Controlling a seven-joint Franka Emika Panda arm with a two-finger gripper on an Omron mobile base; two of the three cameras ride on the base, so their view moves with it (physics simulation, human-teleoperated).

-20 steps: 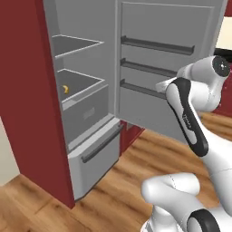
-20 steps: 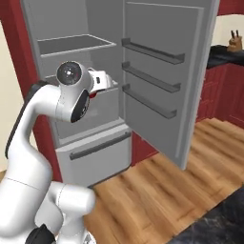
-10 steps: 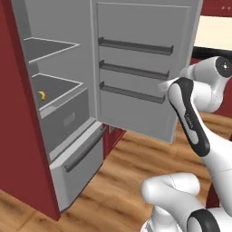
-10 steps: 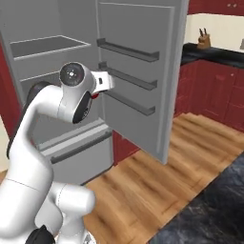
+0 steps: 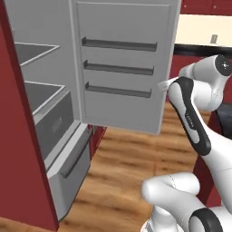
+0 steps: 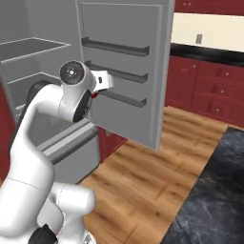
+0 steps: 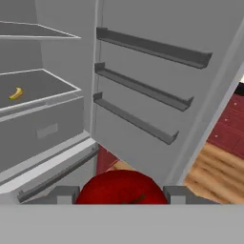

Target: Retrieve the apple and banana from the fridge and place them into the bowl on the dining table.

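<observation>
the pincer (image 7: 122,202) is clamped on the apple (image 7: 121,187), out of the fridge (image 5: 120,68) but not yet in the bowl, while the banana (image 7: 16,93) lies on a fridge shelf, so most remains

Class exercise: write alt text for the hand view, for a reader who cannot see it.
A dark-red apple sits between the gripper fingertips at the bottom of the view, in front of the open grey fridge. A small yellow banana lies on an inner shelf at left, and the open door with three dark rails fills the centre and right.
</observation>
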